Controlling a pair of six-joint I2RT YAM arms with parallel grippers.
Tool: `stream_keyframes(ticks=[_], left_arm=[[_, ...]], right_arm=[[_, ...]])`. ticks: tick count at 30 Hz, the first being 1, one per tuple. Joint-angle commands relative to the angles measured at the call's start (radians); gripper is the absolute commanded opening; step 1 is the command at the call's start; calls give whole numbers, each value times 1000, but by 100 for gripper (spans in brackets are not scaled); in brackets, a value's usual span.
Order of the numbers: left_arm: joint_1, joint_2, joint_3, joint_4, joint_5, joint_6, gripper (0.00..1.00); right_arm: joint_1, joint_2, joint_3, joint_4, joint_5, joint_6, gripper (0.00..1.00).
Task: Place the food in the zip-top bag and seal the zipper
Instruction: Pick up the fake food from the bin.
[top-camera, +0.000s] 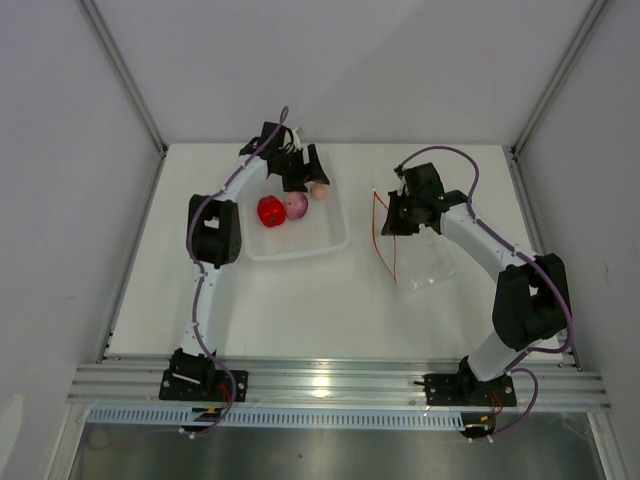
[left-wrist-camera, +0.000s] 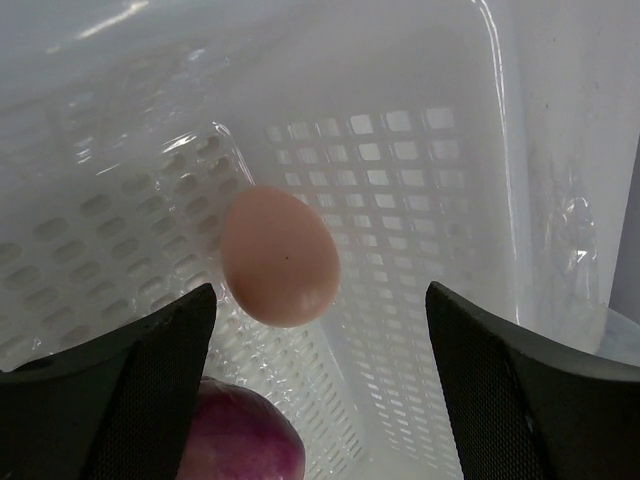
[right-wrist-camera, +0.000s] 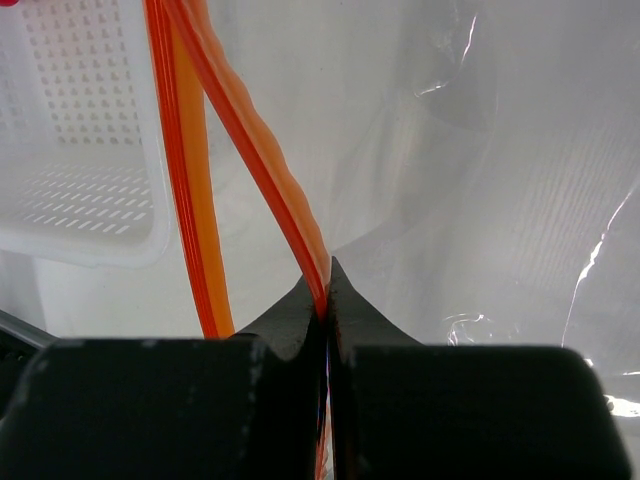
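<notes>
The red pepper piece (top-camera: 270, 211), the purple-pink piece (top-camera: 296, 205) and the peach egg (top-camera: 319, 190) lie in the white tray (top-camera: 300, 247). My left gripper (top-camera: 312, 172) is open just above the egg (left-wrist-camera: 280, 256), its fingers (left-wrist-camera: 140, 385) either side, the purple piece (left-wrist-camera: 240, 440) at the left finger. The clear zip-top bag (top-camera: 425, 255) lies at the right with its orange-red zipper (top-camera: 380, 235) facing the tray. My right gripper (top-camera: 398, 215) is shut on one lip of the zipper (right-wrist-camera: 255, 150); the other lip (right-wrist-camera: 185, 200) hangs apart, so the mouth stands open.
The white perforated tray's wall (left-wrist-camera: 520, 200) rises to the right of my left gripper's right finger. The tray (right-wrist-camera: 80, 160) also shows behind the bag's mouth in the right wrist view. Grey walls and metal rails enclose the table.
</notes>
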Motion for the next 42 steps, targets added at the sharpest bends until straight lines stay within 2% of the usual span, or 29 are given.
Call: stream_keyframes(ticks=[1,5,8,19,22,34,42], left_arm=[[-9,-6,34,-21,-29,20,88],[-20,-10,42,-49,-93,17,85],[-26,-18,42,-66,-174,-8,77],[-72,-26,17,32,-206,-109,73],[-78,0,62,-3,-206,-108,72],[-79,6,42,3,-258,-121,70],[-79,36,108,-64,-290,-132,67]], right_arm=[[0,-29,0,30,11,-5,0],[2,-35,0,30,14,-3,0],[3,-35,0,36,16,1,0],[8,-35,-10,45,22,-2,0],[3,-41,-13,44,25,-5,0],[-6,-46,-23,53,18,-11,0],[-4,-49,-32,68,13,0,0]])
